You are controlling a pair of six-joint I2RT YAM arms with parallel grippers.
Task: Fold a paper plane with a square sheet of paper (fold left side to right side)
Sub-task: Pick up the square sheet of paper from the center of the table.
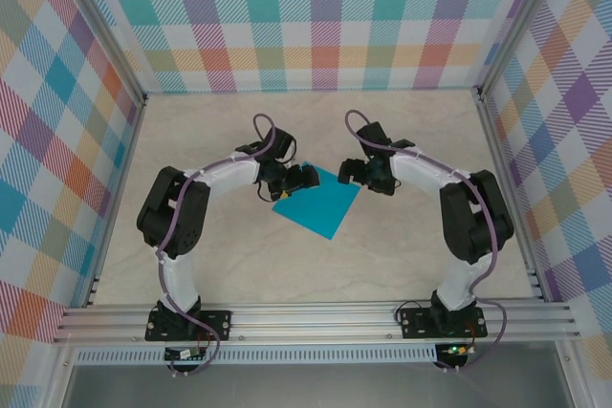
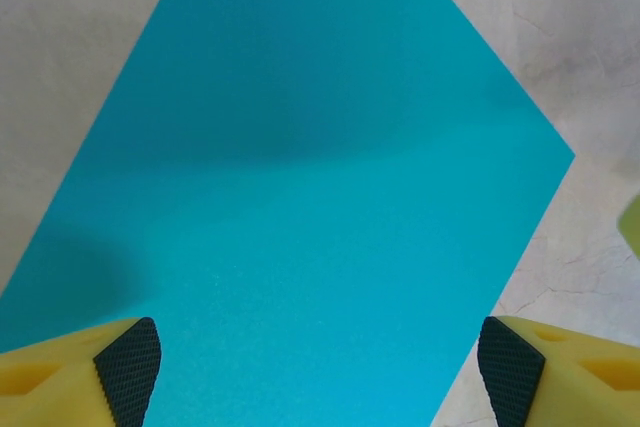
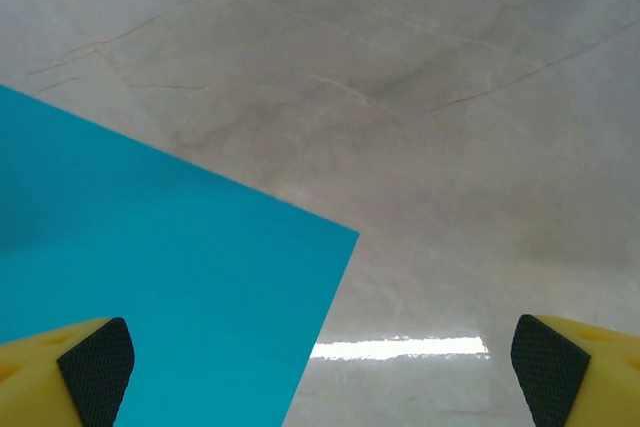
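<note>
Nearest us, an aluminium rail [image 1: 316,317] runs along the near edge of the counter [image 1: 239,265] and carries both arm bases [image 1: 187,320]. Plaid panels in teal, orange, purple and yellow form the left wall [image 1: 57,140], back wall [image 1: 316,16] and right wall [image 1: 564,121], framed by metal posts [image 1: 100,24]. We see a pale beige counter with faint marble veins and a glossy sheen.

The left end effector [image 1: 287,182] [image 2: 320,372] hangs over the left corner of the square sheet of paper [image 1: 320,203] [image 2: 300,197] [image 3: 150,277], fingers spread wide, pinching nothing. The sheet lies flat mid-counter, turned like a diamond. The right end effector [image 1: 356,174] [image 3: 325,372] is spread slightly wider, one pad [image 3: 95,367] over paper, the other [image 3: 550,367] over bare counter. We cannot tell whether either touches the sheet.
</note>
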